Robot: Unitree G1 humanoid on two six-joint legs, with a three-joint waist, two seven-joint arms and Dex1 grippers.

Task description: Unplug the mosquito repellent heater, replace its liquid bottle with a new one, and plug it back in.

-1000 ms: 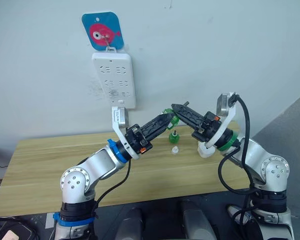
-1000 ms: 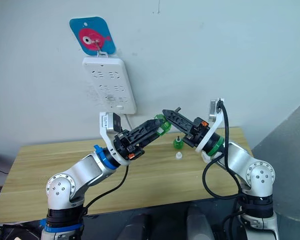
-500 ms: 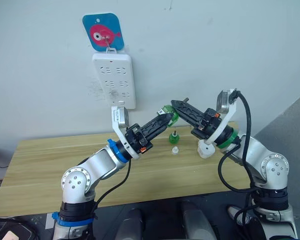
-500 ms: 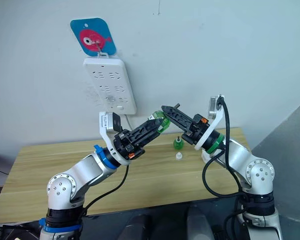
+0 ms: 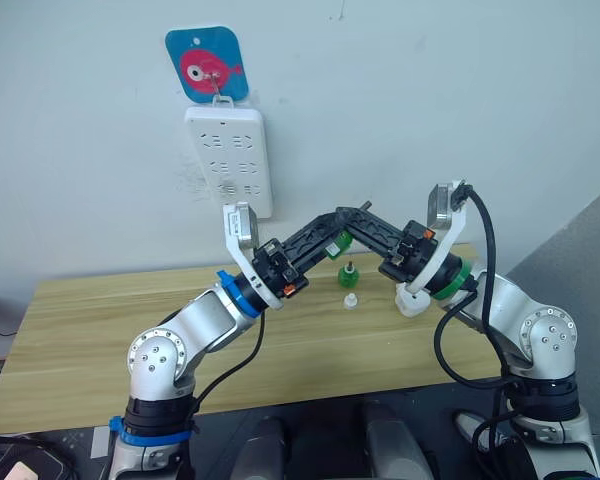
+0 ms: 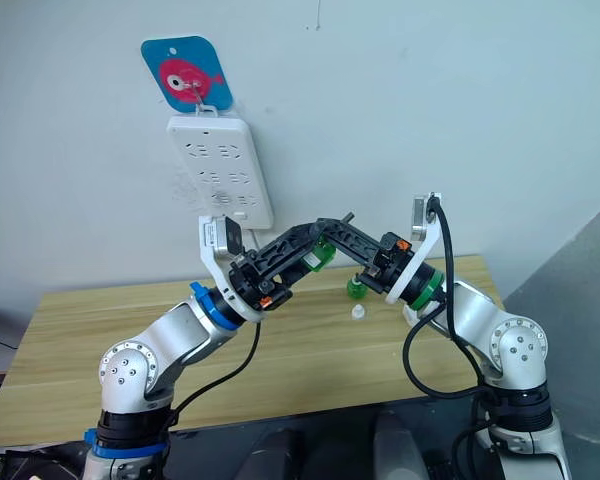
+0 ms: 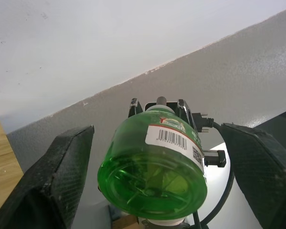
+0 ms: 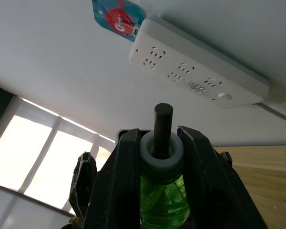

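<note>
Right wrist view first: pinches a green bottle (image 8: 162,210) by its neck with the right end effector (image 8: 162,143), black wick poking up past the tips. Holds it up in the air above the surface (image 5: 100,320), with the round base pointing at the left end effector (image 7: 157,130). Has that one spread wide, a finger on each side of the base, not touching it. Looks like a hand-over or a twist between the two arms; hard to say which.

Down on the surface: a second green bottle (image 5: 348,273) standing up, a small white cap (image 5: 349,301) just beside it, and the mosquito repellent heater (image 5: 412,298) lying under the right arm. Up on the wall: the power strip (image 5: 228,160) with nothing plugged into it, hanging below a blue fish tag (image 5: 206,64).

So, as a guess: unplugging done, and a bottle seemingly out of the heater. Cannot tell which bottle is old and which is new. Left to do: put the new bottle into the heater, lift the heater, push it back into the power strip.
</note>
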